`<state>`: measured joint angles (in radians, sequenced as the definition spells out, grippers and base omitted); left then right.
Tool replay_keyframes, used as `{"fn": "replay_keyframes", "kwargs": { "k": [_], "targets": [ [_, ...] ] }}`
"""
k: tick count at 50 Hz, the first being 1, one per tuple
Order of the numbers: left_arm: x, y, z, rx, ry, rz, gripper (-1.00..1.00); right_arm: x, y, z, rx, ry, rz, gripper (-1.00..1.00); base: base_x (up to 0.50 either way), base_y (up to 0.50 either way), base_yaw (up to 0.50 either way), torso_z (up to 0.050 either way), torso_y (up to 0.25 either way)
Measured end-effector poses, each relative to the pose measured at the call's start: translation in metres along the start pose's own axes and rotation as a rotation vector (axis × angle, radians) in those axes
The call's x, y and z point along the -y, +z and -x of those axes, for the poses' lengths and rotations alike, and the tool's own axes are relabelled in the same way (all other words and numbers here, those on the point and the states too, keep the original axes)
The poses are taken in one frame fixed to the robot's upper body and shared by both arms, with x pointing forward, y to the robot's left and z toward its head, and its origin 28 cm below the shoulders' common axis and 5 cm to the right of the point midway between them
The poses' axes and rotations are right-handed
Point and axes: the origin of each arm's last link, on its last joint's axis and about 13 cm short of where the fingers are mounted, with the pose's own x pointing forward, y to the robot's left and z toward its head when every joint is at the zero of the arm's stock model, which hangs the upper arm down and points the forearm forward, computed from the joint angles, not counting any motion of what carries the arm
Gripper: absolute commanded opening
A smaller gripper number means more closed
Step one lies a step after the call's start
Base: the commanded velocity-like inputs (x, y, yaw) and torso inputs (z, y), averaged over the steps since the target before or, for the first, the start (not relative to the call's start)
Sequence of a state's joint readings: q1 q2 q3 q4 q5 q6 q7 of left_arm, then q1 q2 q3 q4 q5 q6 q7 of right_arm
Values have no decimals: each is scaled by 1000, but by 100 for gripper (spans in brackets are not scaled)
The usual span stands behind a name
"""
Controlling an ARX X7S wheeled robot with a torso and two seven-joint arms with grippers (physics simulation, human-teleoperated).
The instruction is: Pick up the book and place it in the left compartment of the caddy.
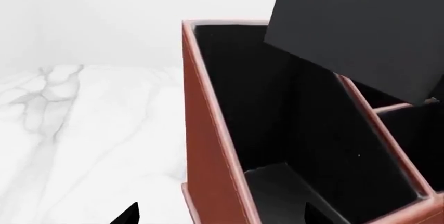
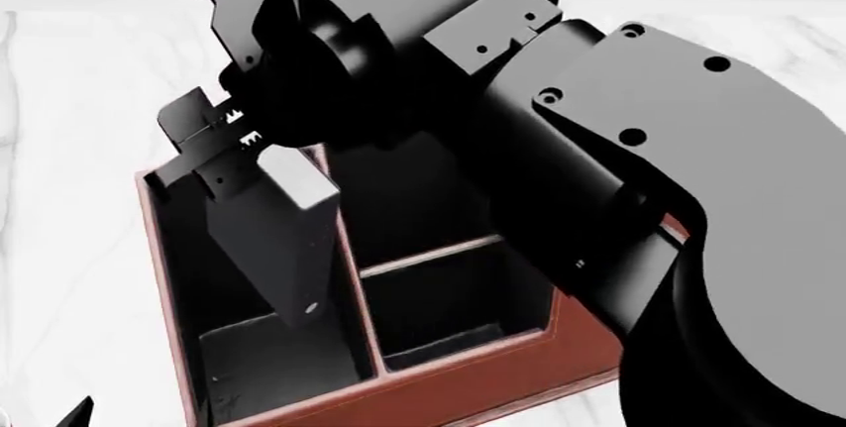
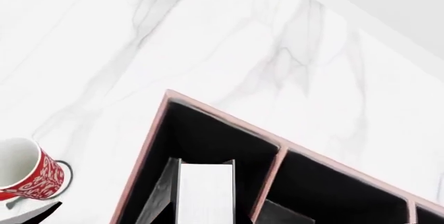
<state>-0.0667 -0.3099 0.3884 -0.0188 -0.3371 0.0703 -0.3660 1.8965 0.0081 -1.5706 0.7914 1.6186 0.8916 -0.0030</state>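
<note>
My right gripper (image 2: 228,146) is shut on the top edge of the black book (image 2: 280,241) and holds it tilted over the reddish-brown caddy (image 2: 509,385). The book's lower end hangs at the left compartment (image 2: 228,353); how deep it reaches I cannot tell. In the right wrist view the book's white page edges (image 3: 205,193) sit between my right gripper's (image 3: 208,216) jaws, above that slot (image 3: 208,141). In the left wrist view the book (image 1: 361,31) hangs over the slot's (image 1: 291,182) far end. My left gripper (image 1: 222,216) is open, straddling the caddy's outer wall (image 1: 208,146).
A red and white mug (image 3: 31,174) stands on the white marble table (image 3: 104,52) beside the caddy's low end. The two smaller middle slots (image 2: 443,298) lie right of the divider. My right arm (image 2: 635,150) covers the caddy's right part in the head view.
</note>
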Motion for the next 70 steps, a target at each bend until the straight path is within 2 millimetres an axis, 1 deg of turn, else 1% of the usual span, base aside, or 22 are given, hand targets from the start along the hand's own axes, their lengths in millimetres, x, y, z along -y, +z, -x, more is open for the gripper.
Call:
{"fn": "replay_keyframes", "kwargs": {
  "k": [11,38,49,70],
  "targets": [
    [0,1,0,2,-2,2,100,-3,-9,-13,12,12,8,-100,0,0,0,0,1],
    [1,1,1,2,-9,1,100,-10,-47,-56,45,19,60,-100,0,0,0,1,1],
    [1,1,1,1,-12,1,100,-14,-60,-67,32,38,69,-100,0,0,0,0,2],
    [1,0,2,2,-15,0,100,-13,-87,-86,-4,44,71,-100,0,0,0,0,1]
  ]
}}
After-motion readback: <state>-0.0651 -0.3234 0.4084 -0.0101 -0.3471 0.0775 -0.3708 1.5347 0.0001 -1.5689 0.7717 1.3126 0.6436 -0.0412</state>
